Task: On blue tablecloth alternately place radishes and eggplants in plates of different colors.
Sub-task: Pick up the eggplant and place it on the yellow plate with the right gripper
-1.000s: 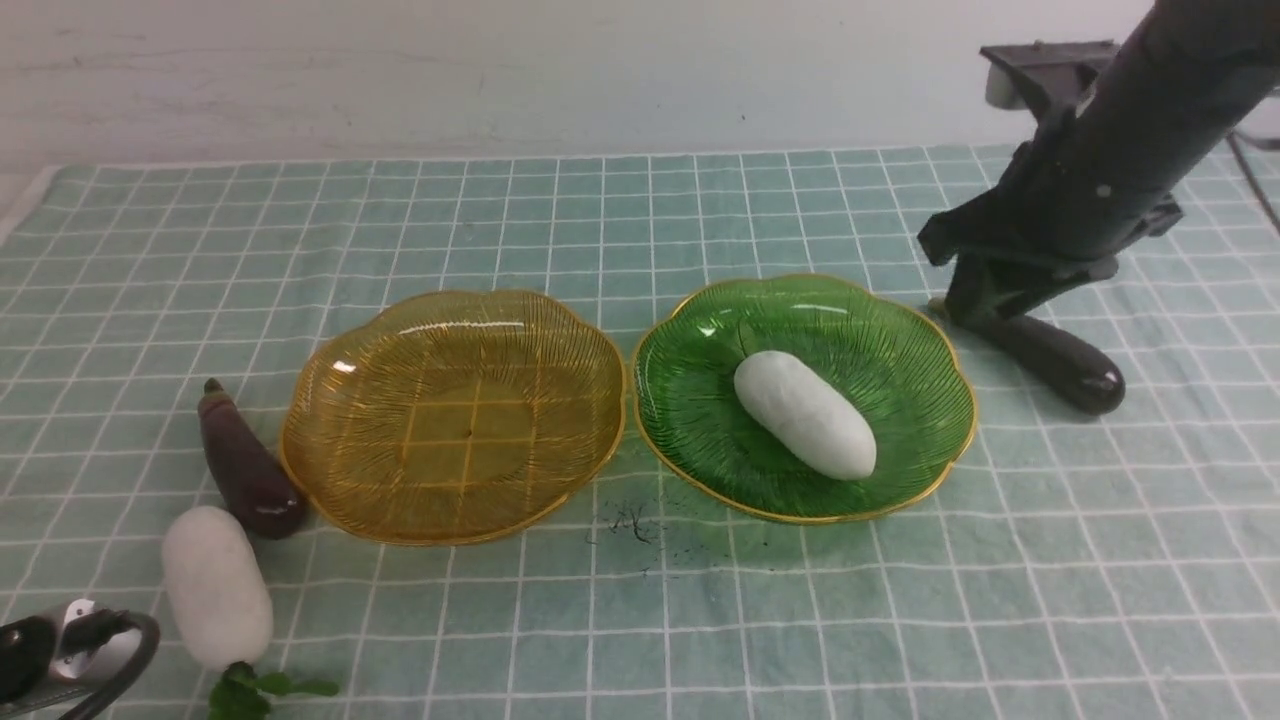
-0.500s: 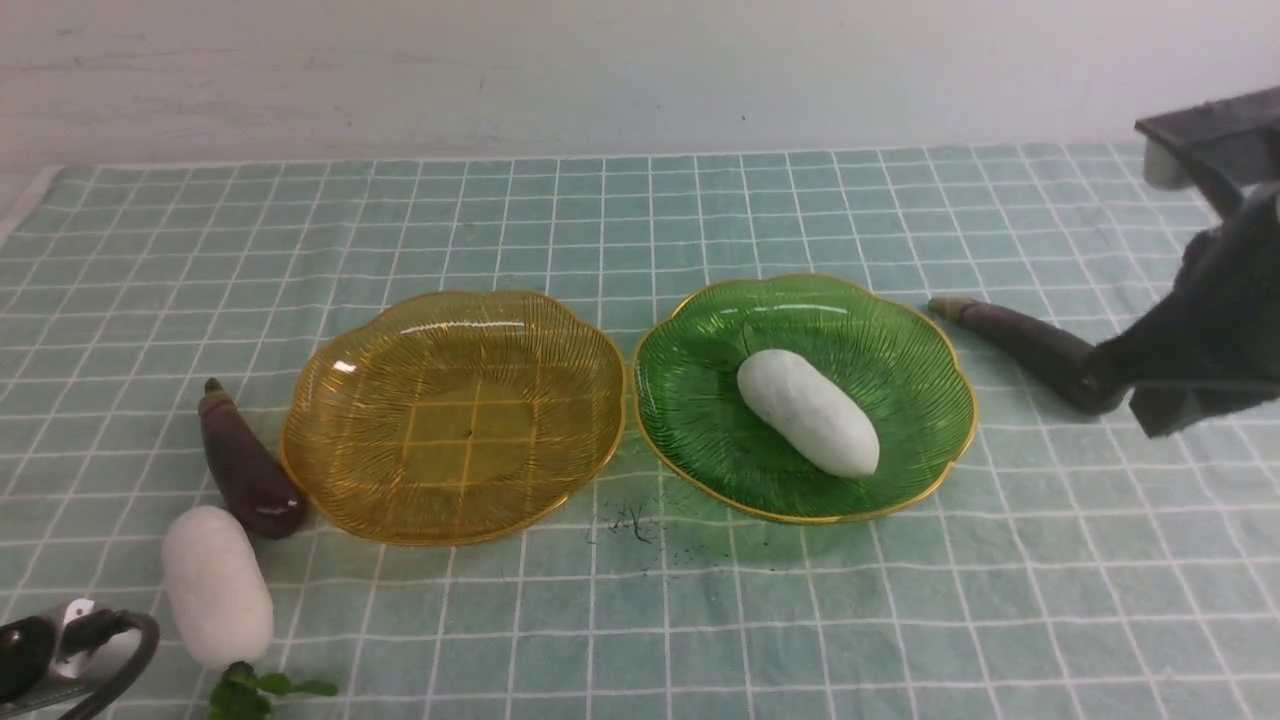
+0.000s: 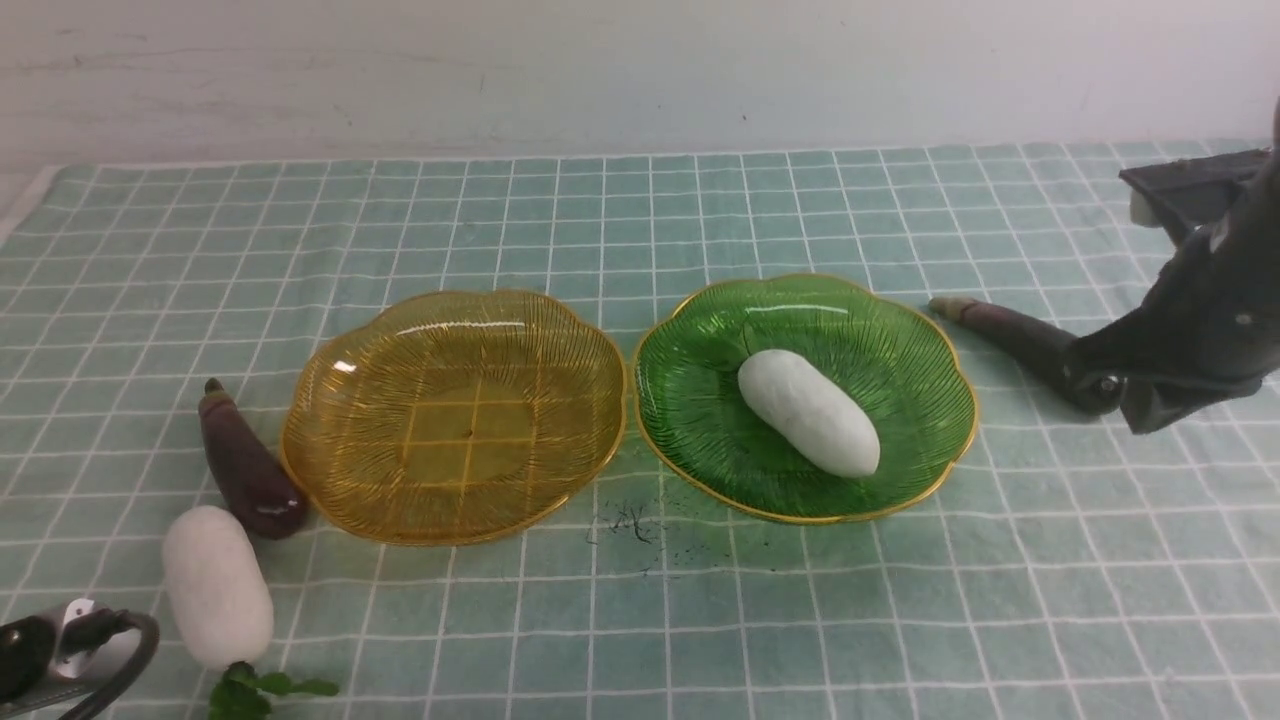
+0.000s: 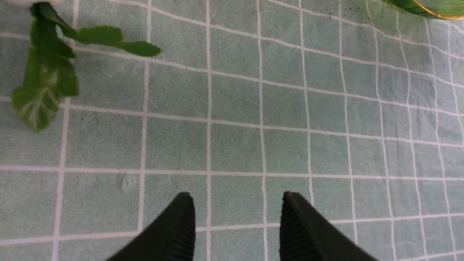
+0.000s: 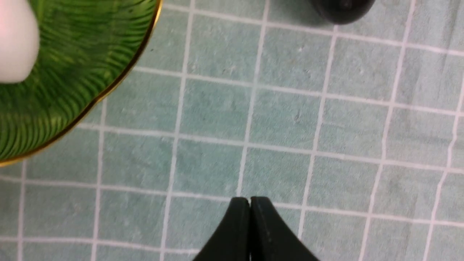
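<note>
The right claw [image 5: 249, 200] was found closed tight, empty, near an eggplant [image 3: 1015, 338]; the left claw [image 4: 235, 197] was held parted, empty.

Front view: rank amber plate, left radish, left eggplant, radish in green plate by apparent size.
1. amber plate
2. left radish and radish in green plate: look alike; the left one is nearer the camera, so unranked
3. left eggplant, slimmer

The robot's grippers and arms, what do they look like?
Both the left gripper and the right gripper have two black, pointy fingers; the left one's are ribbed inside. The right arm is dark and chunky. The left arm shows a silver part with a looping black cable.
</note>
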